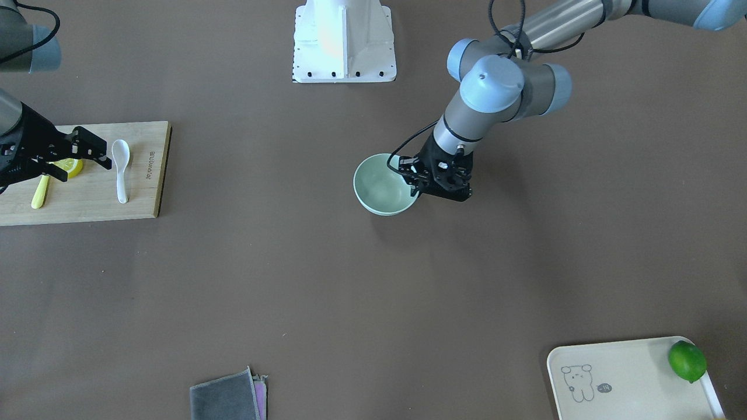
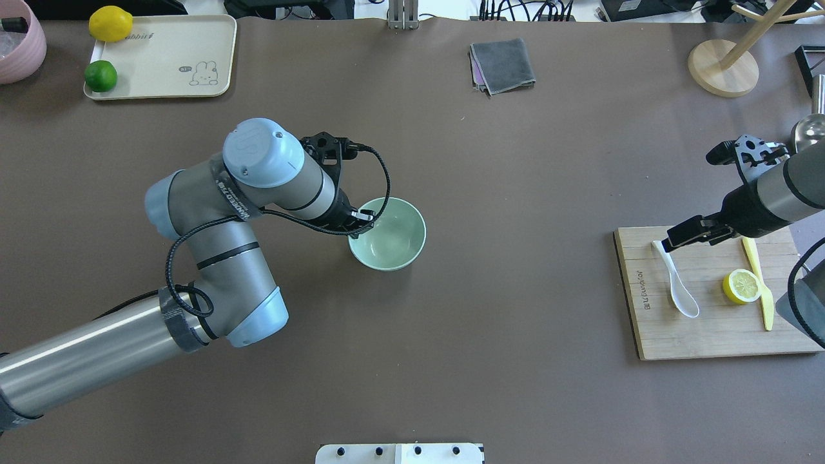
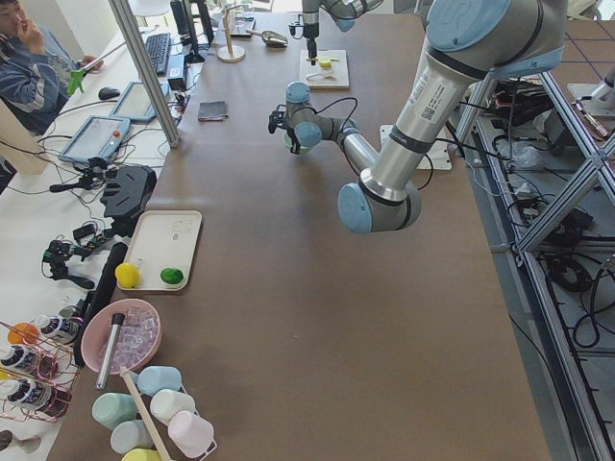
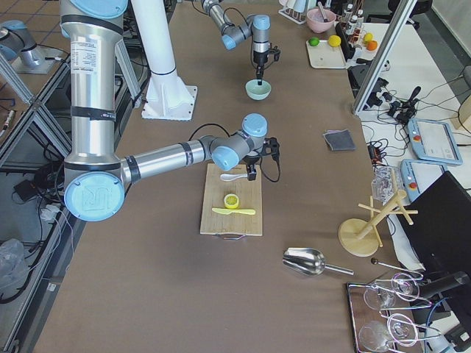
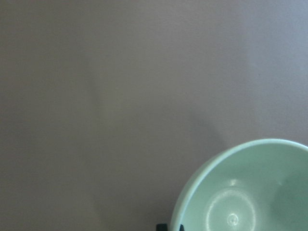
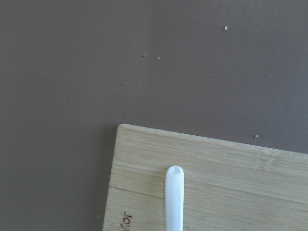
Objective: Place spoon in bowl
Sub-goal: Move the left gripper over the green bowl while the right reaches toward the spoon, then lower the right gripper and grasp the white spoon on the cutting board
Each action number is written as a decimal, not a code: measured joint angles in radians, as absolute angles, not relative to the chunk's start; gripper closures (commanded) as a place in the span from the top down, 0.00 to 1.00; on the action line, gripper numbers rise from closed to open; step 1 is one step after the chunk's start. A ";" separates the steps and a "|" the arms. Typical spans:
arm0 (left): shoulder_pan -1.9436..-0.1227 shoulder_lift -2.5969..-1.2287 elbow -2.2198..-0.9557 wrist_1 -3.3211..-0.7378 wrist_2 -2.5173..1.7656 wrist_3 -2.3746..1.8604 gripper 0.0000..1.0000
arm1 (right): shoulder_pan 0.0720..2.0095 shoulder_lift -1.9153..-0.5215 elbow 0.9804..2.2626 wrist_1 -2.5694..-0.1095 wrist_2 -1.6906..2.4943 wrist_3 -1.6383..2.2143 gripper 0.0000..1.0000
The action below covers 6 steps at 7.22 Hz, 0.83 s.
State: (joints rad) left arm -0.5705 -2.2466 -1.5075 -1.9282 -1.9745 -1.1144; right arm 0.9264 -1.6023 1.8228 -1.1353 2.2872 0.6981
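The white spoon (image 2: pixel 677 283) lies on a wooden cutting board (image 2: pixel 696 335) at the right, handle pointing away from the robot. It also shows in the front view (image 1: pixel 121 175) and the right wrist view (image 6: pixel 174 197). My right gripper (image 2: pixel 683 237) hovers open just above the handle end, not touching it. The mint-green bowl (image 2: pixel 390 235) stands upright and empty near the table's middle. My left gripper (image 2: pixel 361 222) is shut on the bowl's rim on the robot's left side; the left wrist view shows the rim (image 5: pixel 192 192) between the fingertips.
A lemon half (image 2: pixel 741 285) and a yellow-green knife (image 2: pixel 760 283) share the board. A cream tray (image 2: pixel 161 58) with a lime (image 2: pixel 101 75) and a lemon (image 2: pixel 110 23) sits far left. A grey cloth (image 2: pixel 503 64) lies at the far edge, a wooden stand (image 2: pixel 722 67) far right.
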 measured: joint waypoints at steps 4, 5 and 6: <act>-0.549 -2.274 -1.486 -1.934 -1.962 -1.139 0.00 | 0.900 -1.591 1.806 -1.140 2.273 0.702 0.92; -0.546 -2.275 -1.486 -1.935 -1.962 -1.143 0.00 | 0.895 -1.591 1.798 -1.141 2.268 0.703 0.90; -0.545 -2.276 -1.486 -1.936 -1.963 -1.153 0.00 | 0.882 -1.591 1.794 -1.142 2.249 0.703 0.83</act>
